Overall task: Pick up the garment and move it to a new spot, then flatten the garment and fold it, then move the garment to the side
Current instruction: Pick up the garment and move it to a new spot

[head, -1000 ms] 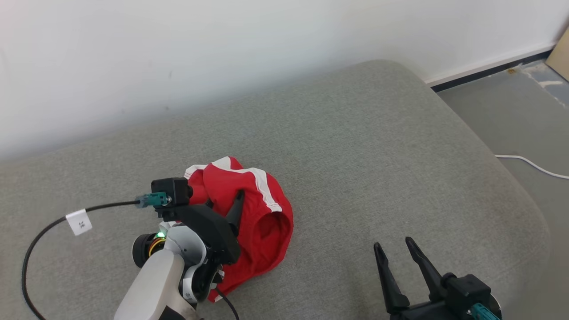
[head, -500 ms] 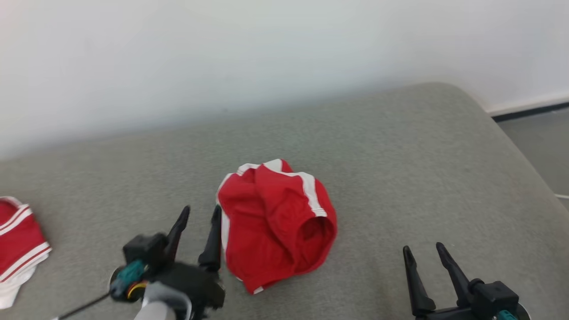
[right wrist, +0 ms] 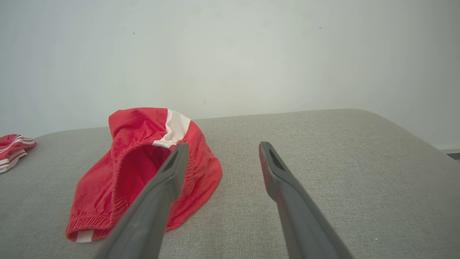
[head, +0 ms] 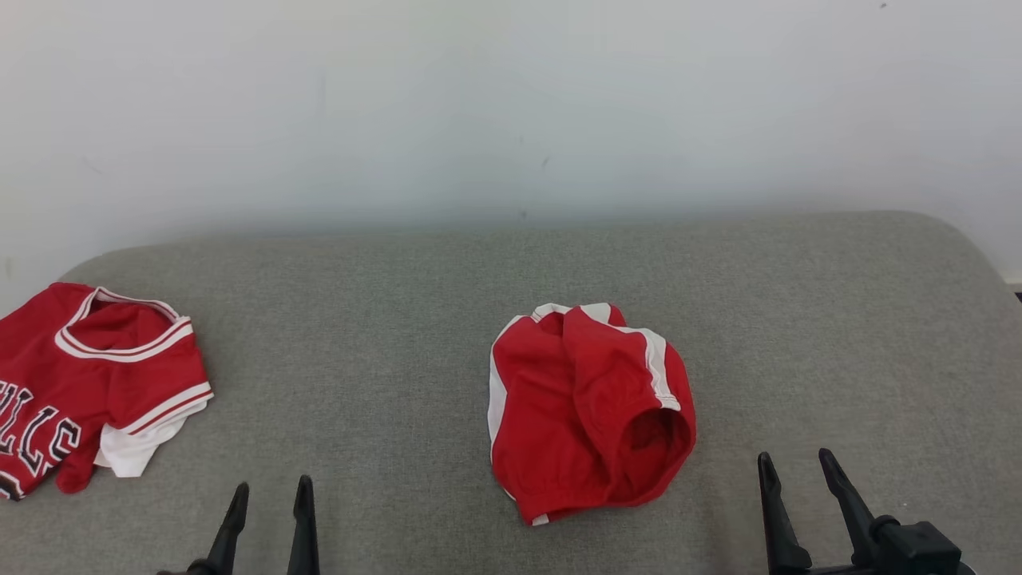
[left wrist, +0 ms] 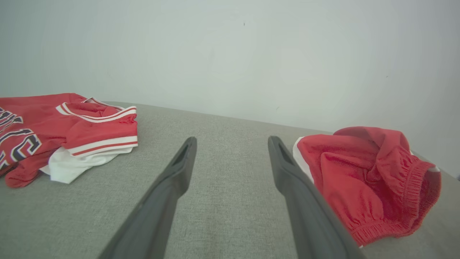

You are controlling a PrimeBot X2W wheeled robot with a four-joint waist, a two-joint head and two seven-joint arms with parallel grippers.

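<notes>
left gripper (head: 271,485): open, empty, above grey cushion (head: 383,335)
right gripper (head: 796,457): open, empty
red shorts (head: 587,411): crumpled on cushion, ahead between grippers, nearer right one, touching neither
red jersey (head: 96,375): ahead-left of left gripper, well apart from shorts
wall (head: 511,104): behind cushion

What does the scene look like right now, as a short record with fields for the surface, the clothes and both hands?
surface: grey cushion, pale wall behind
garment: red shorts, white side stripes, crumpled heap near the middle
other item: red jersey with white trim, at the left end, apart from the shorts
left hand: open, empty, low between jersey and shorts
right hand: open, empty, right of the shorts
progress: shorts not yet flattened or folded
</notes>
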